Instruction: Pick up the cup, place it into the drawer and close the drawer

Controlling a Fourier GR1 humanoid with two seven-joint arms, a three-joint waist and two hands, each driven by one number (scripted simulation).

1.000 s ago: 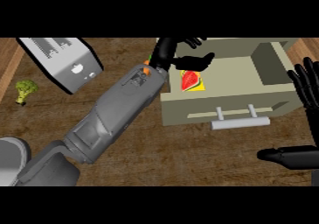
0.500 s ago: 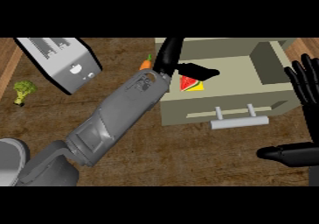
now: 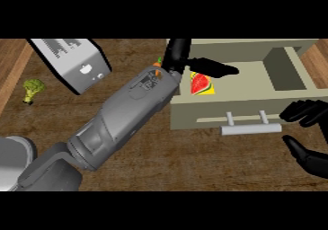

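We see the left hand [image 3: 192,63] reaching up and over the open drawer [image 3: 285,96], its grey forearm running diagonally from the lower left corner of the view up to the drawer's near-left corner. Fingers look straight, w/ one group pointing up toward the far rim and the thumb or another finger stretched to the right over the drawer's inside; nothing is visibly held betw. them. The right hand [image 3: 311,134] shows at the right edge, just beside the drawer's front corner: upper fingers are bent at the drawer front, lower part juts left below, & there's a gap betw. the two, so we read it as relaxed, holding nothing. Inside the drawer, at its left, lies something yellow w/ a red watermelon print, just below the left hand. The cup: we can't make out a cup shape for sure, so we can't tell where it is, or whether the print is on it. A bit of carrot [image 3: 157,67] peeks out at the left forearm's wrist, just outside the drawer's left wall. The drawer handle [image 3: 251,128] sticks out from the front panel toward us. On the wooden counter [image 3: 213,166] a toaster-like grey appliance [image 3: 72,63] sits upper left, a broccoli floret [image 3: 32,89] lies well to its left near the edge.
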